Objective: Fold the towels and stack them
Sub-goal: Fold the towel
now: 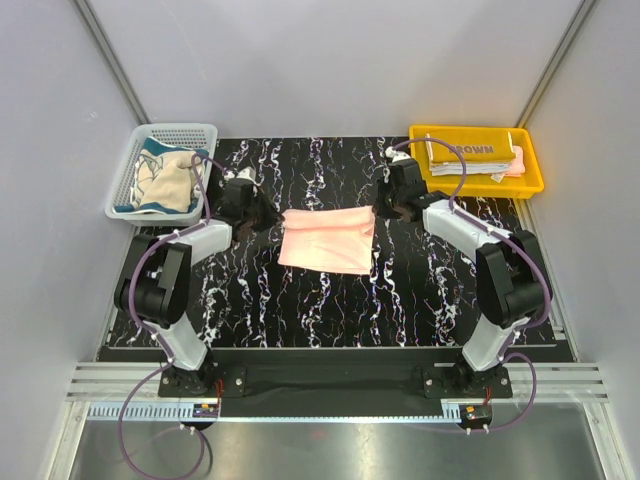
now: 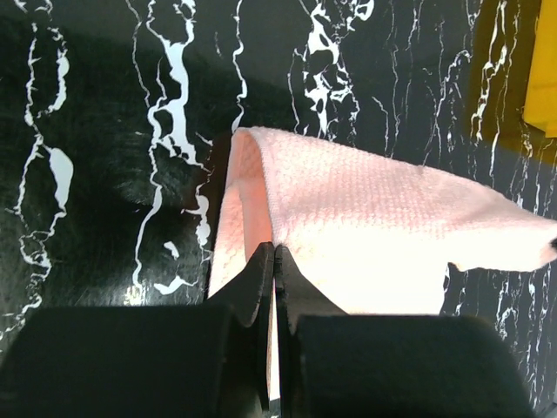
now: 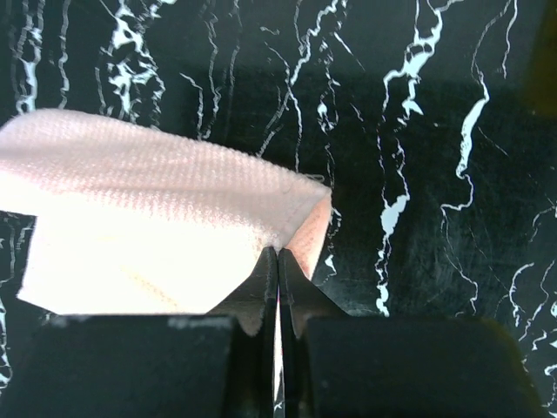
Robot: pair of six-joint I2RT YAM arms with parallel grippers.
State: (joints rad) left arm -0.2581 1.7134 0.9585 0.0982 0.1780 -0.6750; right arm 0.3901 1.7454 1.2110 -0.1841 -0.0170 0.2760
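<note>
A pink towel (image 1: 328, 238) lies partly folded on the black marbled table between my two arms. In the top view my left gripper (image 1: 268, 217) is at the towel's left end and my right gripper (image 1: 385, 212) at its right end. The left wrist view shows the left gripper (image 2: 275, 252) shut on a lifted edge of the pink towel (image 2: 374, 226). In the right wrist view the right gripper (image 3: 278, 254) is pinched shut on a corner of the pink towel (image 3: 148, 218). A cream-teal towel (image 1: 165, 178) sits crumpled in the basket. A folded yellow towel (image 1: 470, 150) tops a small stack in the tray.
The white mesh basket (image 1: 207, 132) stands at the back left, on the table's corner. The yellow tray (image 1: 420, 160) stands at the back right, and its edge (image 2: 541, 70) shows in the left wrist view. Grey walls enclose the table on three sides.
</note>
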